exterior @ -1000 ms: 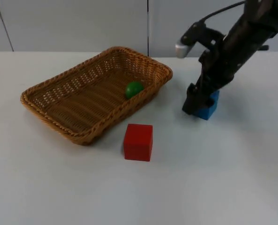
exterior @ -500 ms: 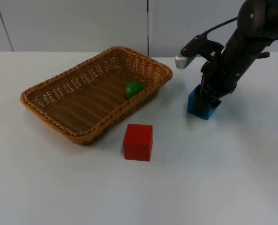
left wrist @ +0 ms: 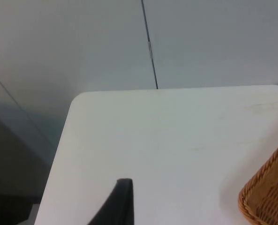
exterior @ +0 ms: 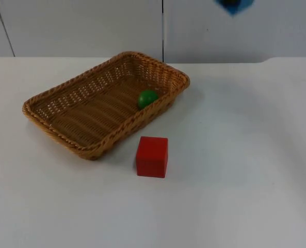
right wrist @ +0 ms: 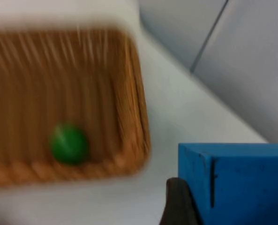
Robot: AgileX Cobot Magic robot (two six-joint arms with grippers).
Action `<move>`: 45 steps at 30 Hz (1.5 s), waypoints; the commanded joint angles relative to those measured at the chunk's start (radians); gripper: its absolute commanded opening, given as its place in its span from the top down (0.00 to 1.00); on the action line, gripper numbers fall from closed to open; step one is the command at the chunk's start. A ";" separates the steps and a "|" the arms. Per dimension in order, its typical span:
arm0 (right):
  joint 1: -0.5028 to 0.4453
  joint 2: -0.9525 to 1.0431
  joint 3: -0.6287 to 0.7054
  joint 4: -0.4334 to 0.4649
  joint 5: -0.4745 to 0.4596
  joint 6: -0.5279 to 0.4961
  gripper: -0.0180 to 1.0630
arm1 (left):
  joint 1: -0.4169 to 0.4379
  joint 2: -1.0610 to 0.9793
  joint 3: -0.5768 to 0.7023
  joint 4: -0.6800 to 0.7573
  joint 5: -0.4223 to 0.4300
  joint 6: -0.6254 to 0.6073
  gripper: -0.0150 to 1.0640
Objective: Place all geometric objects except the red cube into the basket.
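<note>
Blue block [right wrist: 237,180] held in right claw [right wrist: 195,206] to the right of basket [exterior: 65,124]; left claw state unclear.

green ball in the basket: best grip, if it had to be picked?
Judgement: come from straight above. The green ball lies in the wicker basket close to its right wall, so set the claw fingers along that wall and close across the ball's widest part; it may roll.
</note>
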 commanded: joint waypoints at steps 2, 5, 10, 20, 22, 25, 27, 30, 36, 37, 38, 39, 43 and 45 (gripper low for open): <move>0.006 -0.065 -0.003 0.127 -0.020 0.091 0.94 | 0.003 -0.002 0.002 0.009 -0.026 -0.007 0.02; 0.072 -0.069 -0.003 0.107 -0.052 0.087 0.94 | 0.003 -0.002 0.002 0.009 -0.035 -0.007 0.02; 0.208 -0.053 -0.003 0.049 -0.104 0.064 0.94 | 0.003 -0.002 0.002 0.009 -0.035 -0.007 0.02; 0.357 0.132 -0.003 0.053 -0.371 0.105 0.94 | 0.003 -0.002 0.002 0.009 -0.040 -0.002 0.02; 0.365 0.162 -0.003 0.055 -0.409 0.110 0.94 | 0.003 -0.002 0.002 0.009 -0.040 -0.002 0.02; 0.370 0.260 -0.003 0.053 -0.558 0.110 0.94 | 0.003 -0.002 0.002 0.007 -0.040 -0.002 0.02; 0.375 0.302 -0.003 0.053 -0.628 0.110 0.94 | 0.003 -0.002 0.002 0.005 -0.040 -0.002 0.02; 0.379 0.339 -0.003 0.051 -0.687 0.110 0.94 | 0.003 -0.002 0.002 0.002 -0.040 -0.002 0.02; 0.379 0.407 -0.025 0.051 -0.626 0.089 0.94 | 0.003 -0.002 0.002 -0.002 -0.040 -0.002 0.02; 0.379 0.421 -0.037 0.051 -0.595 0.089 0.94 | 0.003 -0.002 0.002 -0.006 -0.040 -0.002 0.02; 0.379 0.421 -0.037 0.051 -0.595 0.089 0.94 | 0.003 -0.002 0.002 -0.006 -0.040 -0.002 0.02; 0.379 0.433 -0.046 0.051 -0.579 0.089 0.94 | 0.003 -0.002 0.002 -0.009 -0.040 -0.002 0.02; 0.383 0.460 -0.060 0.053 -0.586 0.089 0.94 | 0.003 -0.002 0.002 -0.014 -0.040 -0.002 0.02; 0.383 0.467 -0.065 0.053 -0.591 0.089 0.94 | 0.003 -0.002 0.002 -0.016 -0.035 -0.002 0.02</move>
